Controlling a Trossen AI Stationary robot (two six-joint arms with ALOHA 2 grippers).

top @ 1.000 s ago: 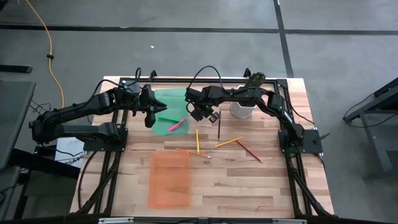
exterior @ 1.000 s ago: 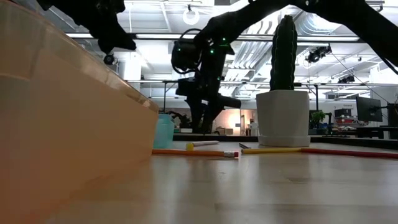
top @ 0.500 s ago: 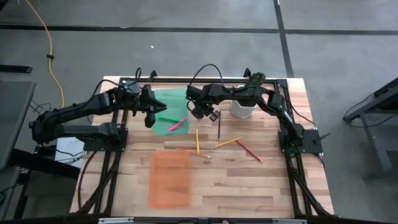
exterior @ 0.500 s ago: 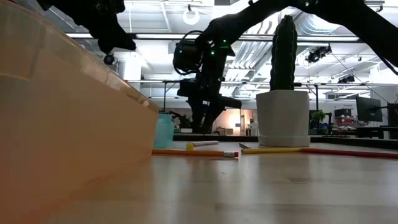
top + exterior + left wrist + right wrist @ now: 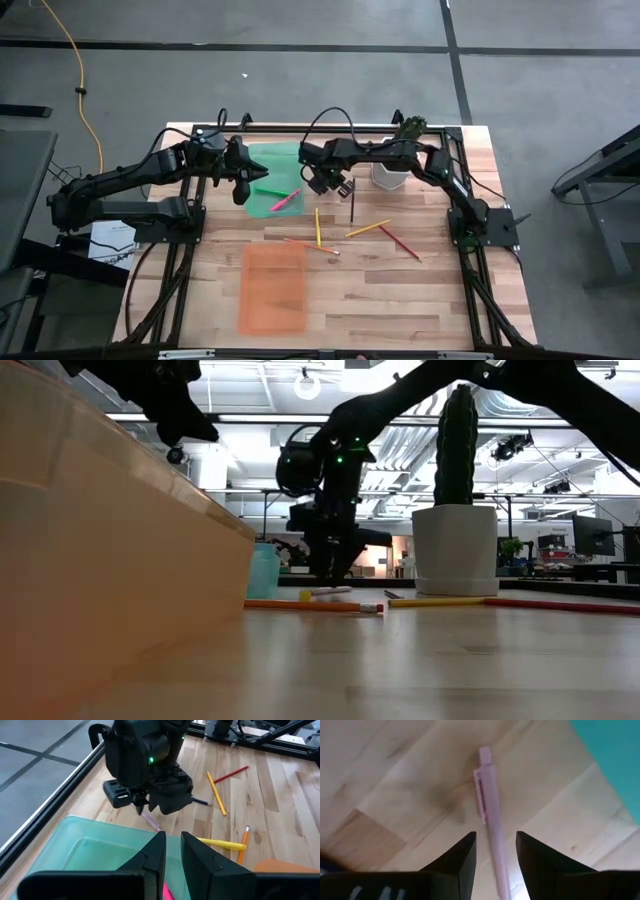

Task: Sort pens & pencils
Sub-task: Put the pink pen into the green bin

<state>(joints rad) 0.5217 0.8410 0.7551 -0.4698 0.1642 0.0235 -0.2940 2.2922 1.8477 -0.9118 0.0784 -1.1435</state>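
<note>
My right gripper [image 5: 494, 842] is open and low over the table, just right of the green tray [image 5: 272, 172]. Its fingers stand on either side of the pale pink pen [image 5: 489, 817] without touching it; the pen lies flat on the wood [image 5: 150, 821]. My left gripper [image 5: 172, 840] hangs over the green tray, fingers a narrow gap apart and holding nothing. The magenta pen [image 5: 285, 200] lies in that tray. The yellow pen [image 5: 318, 227] and the orange [image 5: 310, 244], yellow-orange [image 5: 368, 228], red [image 5: 400, 242] and dark [image 5: 352, 205] pencils lie on the table. A green pen lies in the green tray.
An orange tray [image 5: 273, 290] sits toward the near edge, left of centre. A white pot with a cactus [image 5: 390, 175] stands just right of my right gripper. Bare wood lies near and right of the pencils.
My right gripper has moved down toward the table and slightly toward the green tray, coming over the pale pink pen. The pens, pencils and my left arm have stayed where they were.
</note>
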